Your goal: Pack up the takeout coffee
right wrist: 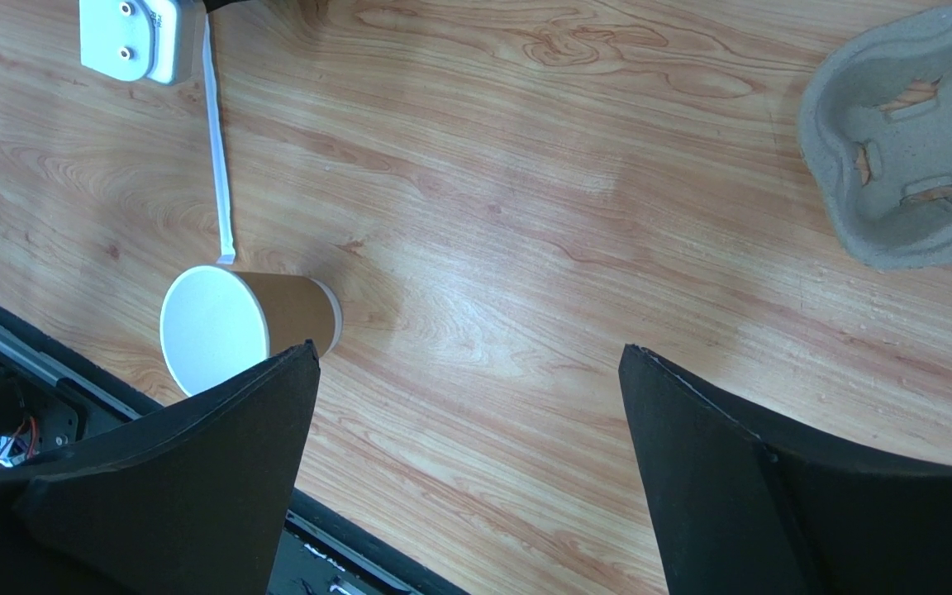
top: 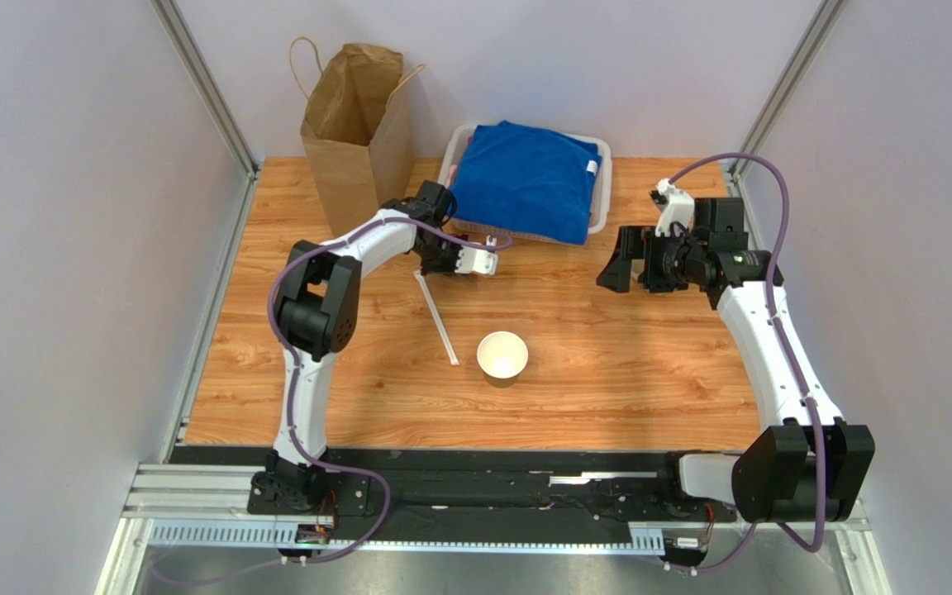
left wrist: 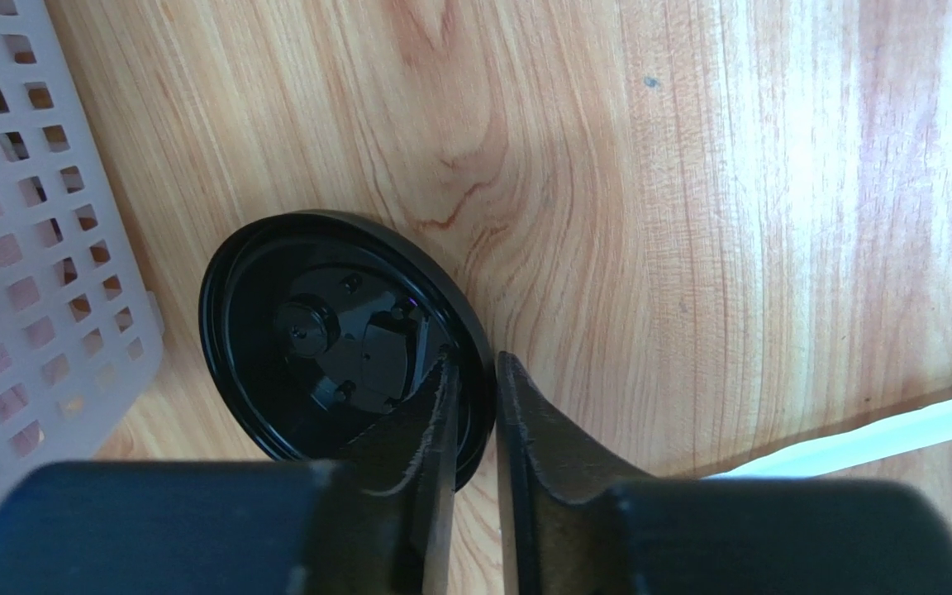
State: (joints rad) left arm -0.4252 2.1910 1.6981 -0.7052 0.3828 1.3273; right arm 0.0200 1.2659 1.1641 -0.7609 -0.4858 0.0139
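**Lid in the jaws, cup standing open**

- Far left: tall brown paper bag point(top: 351, 118), upright with its mouth open, at the far edge of the wooden surface point(top: 642, 372).
- Just right of the bag: left gripper point(left wrist: 475, 368), low over the wood. Its jaws are drawn narrow and pinch the rim of the round black plastic lid point(left wrist: 307, 335), one finger inside the rim and one outside.
- The lid is tipped on a slant in the jaws, just beside a corner of the white perforated plastic basket point(left wrist: 34, 248). A blue cloth point(top: 528, 180) fills the basket.
- Nearer than the left gripper: thin white strip point(top: 435, 319), flat on the wood, slanting toward the cup.
- Centre, near side: small kraft-brown paper cup point(top: 502, 357), upright, open-topped, white inside. It stands well apart from the lid.
- Right: right gripper point(right wrist: 466, 360) hangs above the surface, jaws spread wide with only bare wood between them.
- Grey pulp cup carrier point(right wrist: 909, 136) sits on the surface, well apart from the cup. It shows only in the right wrist view.
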